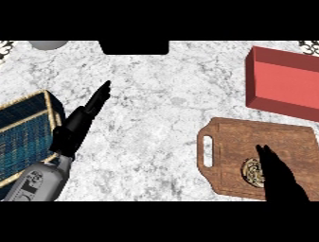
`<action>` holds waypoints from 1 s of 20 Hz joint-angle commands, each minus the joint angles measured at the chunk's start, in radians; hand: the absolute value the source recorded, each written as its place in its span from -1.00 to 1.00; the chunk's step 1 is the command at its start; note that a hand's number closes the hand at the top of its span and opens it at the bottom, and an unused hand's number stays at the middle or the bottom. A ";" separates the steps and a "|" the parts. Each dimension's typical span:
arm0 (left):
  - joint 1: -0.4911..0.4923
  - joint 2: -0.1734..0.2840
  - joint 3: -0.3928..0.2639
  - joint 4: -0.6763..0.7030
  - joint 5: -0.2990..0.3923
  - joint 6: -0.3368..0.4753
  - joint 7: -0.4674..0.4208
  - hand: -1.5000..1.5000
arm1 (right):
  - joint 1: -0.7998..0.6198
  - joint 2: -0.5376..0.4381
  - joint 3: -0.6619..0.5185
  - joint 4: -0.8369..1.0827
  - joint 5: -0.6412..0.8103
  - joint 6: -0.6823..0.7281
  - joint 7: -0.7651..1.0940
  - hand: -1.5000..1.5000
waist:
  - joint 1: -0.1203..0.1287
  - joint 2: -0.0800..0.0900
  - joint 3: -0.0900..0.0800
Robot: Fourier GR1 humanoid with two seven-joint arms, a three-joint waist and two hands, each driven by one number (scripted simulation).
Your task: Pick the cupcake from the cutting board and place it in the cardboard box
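Head view shows the cupcake (pixel 252 171) lying on the board (pixel 273 142), partly hidden by the right hand (pixel 279 177), whose fingers look straight and together, beside or just over it and not curled round it. To grasp well, I judge the hand should spread, settle around the cupcake's sides, close, then lift straight before swinging up toward the red box (pixel 287 85). The left hand (pixel 85 118) rests open over the counter (pixel 155 104), fingers straight, holding nothing, beside a blue basket (pixel 15 137)
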 commanded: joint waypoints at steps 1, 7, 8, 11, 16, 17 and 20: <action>0.001 -0.032 0.025 -0.031 -0.042 -0.025 0.041 0.00 | -0.015 -0.003 -0.035 0.015 0.011 -0.003 -0.036 -1.00 | 0.001 0.000 0.000; -0.004 -0.082 0.040 -0.040 -0.086 -0.034 0.071 0.00 | -0.065 0.048 -0.027 0.191 0.062 -0.063 -0.084 -1.00 | 0.002 0.000 0.000; 0.061 -0.036 0.075 -0.057 -0.066 -0.094 0.010 0.00 | -0.046 0.014 -0.074 0.103 -0.001 0.002 -0.090 -1.00 | 0.002 0.000 0.000; 0.042 -0.080 0.077 -0.033 -0.097 -0.087 0.021 0.00 | -0.049 0.069 -0.018 0.177 0.051 -0.019 -0.074 -1.00 | 0.002 0.000 0.000; 0.079 -0.103 0.088 -0.111 -0.105 -0.098 0.069 0.00 | -0.046 0.048 -0.066 0.217 0.025 0.000 -0.117 -1.00 | 0.003 -0.001 0.000; 0.026 -0.106 0.118 0.044 -0.123 -0.125 -0.031 0.00 | -0.096 0.078 -0.075 0.246 0.026 0.005 -0.102 -1.00 | 0.001 0.001 0.000; 0.057 -0.132 0.104 -0.069 -0.142 -0.106 0.049 0.00 | -0.071 0.088 -0.065 0.253 0.034 0.009 -0.101 -1.00 | 0.002 0.000 0.000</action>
